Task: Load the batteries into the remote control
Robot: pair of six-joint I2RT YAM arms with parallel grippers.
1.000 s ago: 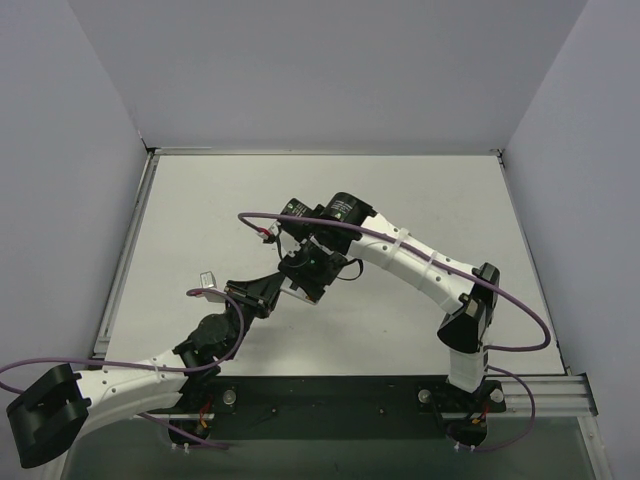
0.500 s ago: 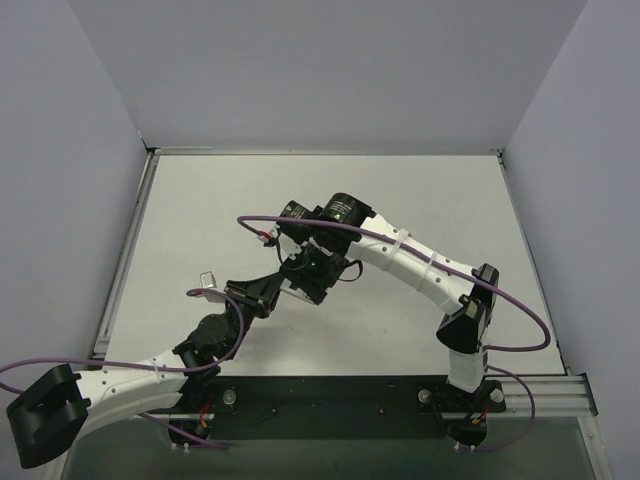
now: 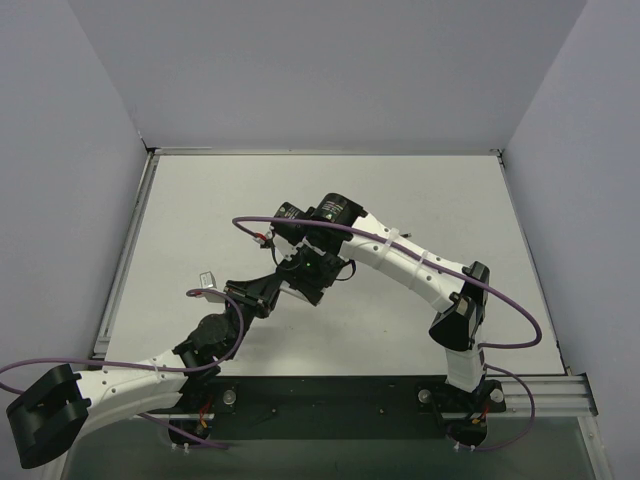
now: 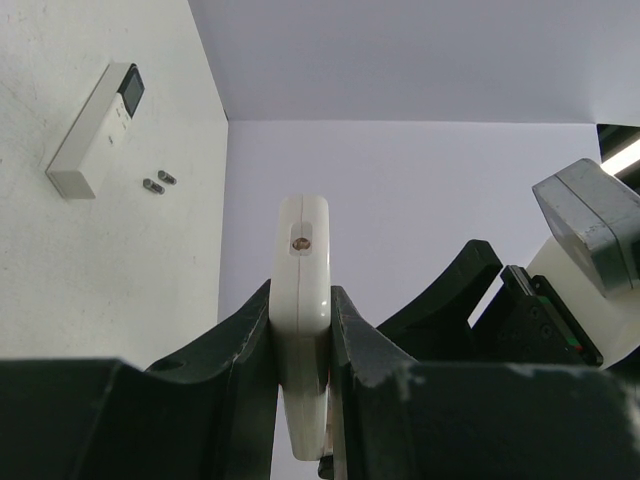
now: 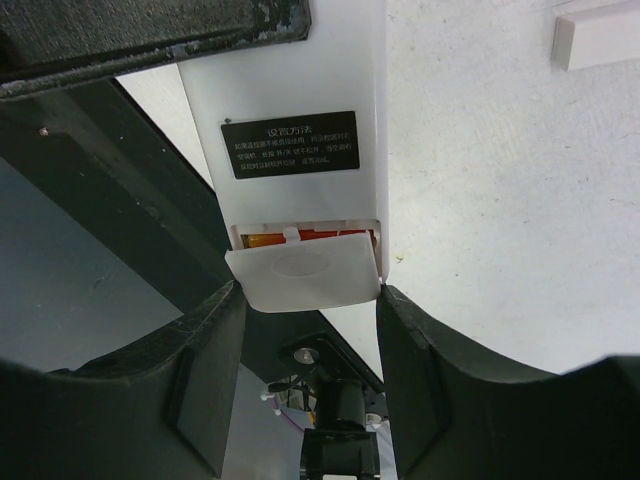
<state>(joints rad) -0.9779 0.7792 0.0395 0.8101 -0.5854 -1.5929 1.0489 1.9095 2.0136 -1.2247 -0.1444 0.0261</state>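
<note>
Gripper pinching remote control, slim remote beyond

Two remotes: remote control clamped in left gripper, longer remote ahead-left of it. Two loose batteries beside that. One battery cover between right gripper fingers.

We see a white worktop boxed in by pale grey walls at the back and both sides. An aluminium rail runs along its left edge, under soft, even light.
</note>
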